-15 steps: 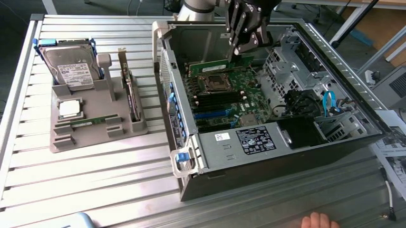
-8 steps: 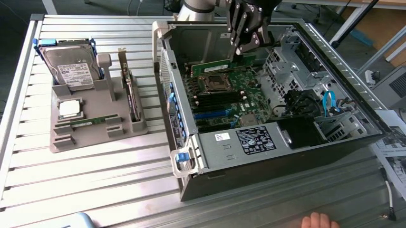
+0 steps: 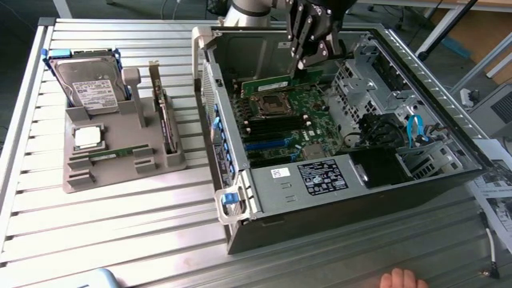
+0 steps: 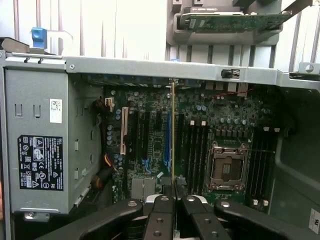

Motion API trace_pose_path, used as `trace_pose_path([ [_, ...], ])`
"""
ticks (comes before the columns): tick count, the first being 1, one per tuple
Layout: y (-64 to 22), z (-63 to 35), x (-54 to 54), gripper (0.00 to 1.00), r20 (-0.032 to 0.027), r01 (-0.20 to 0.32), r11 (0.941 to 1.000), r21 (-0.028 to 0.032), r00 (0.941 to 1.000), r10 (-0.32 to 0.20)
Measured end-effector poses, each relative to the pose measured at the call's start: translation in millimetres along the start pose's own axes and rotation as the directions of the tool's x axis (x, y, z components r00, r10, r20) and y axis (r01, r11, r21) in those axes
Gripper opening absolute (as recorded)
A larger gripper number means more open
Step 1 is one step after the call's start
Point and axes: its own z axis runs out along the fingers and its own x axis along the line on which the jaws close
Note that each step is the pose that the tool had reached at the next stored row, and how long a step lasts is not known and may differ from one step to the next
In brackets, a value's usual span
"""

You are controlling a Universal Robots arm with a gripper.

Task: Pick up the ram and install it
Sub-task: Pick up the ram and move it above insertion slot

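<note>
My gripper (image 3: 306, 63) hangs inside the open computer case (image 3: 240, 198), shut on the ram (image 3: 276, 80), a thin green stick held above the motherboard (image 3: 292, 120). In the wrist view the ram (image 4: 173, 130) appears edge-on, running straight out from the gripper (image 4: 173, 192), whose fingers (image 4: 181, 188) pinch it nearer its middle. It hovers over the board next to the dark memory slots (image 4: 192, 145), beside the processor socket (image 4: 227, 167). The ram touches no slot.
A grey parts holder (image 3: 120, 162) at the exterior view's left carries a hard drive (image 3: 92, 84), a square silver processor (image 3: 88, 137) and an upright expansion card (image 3: 165, 117). Drive cages and blue cables (image 3: 416, 129) fill the case's right side. A person's hand (image 3: 402, 279) rests at the table's near edge.
</note>
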Motion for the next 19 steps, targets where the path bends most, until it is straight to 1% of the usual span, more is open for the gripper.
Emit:
trace_pose_path([
  [2,-1.6,0.2,0.1,0.12,0.0011,0.0,0.9998,-0.0193,1.0,0.0],
  [4,-3.8,0.7,0.3,0.12,0.0029,-0.001,0.9989,-0.047,1.0,0.001],
  [5,-5.8,1.1,0.4,0.12,0.0044,-0.001,0.9976,-0.0694,1.0,0.002],
  [6,-7.0,1.2,0.6,0.12,0.0051,-0.001,0.9966,-0.0823,1.0,0.002],
  [7,-7.4,1.3,0.6,0.12,0.0056,-0.001,0.9961,-0.0883,1.0,0.002],
  [11,-7.4,1.2,0.6,0.12,0.0056,-0.001,0.9961,-0.0886,1.0,0.002],
  [14,-7.4,1.3,0.5,0.12,0.009,-0.002,0.9961,-0.0883,1.0,0.003],
  [19,-7.6,2.6,0.9,0.12,0.0087,-0.008,0.9961,-0.0883,0.9999,0.008],
])
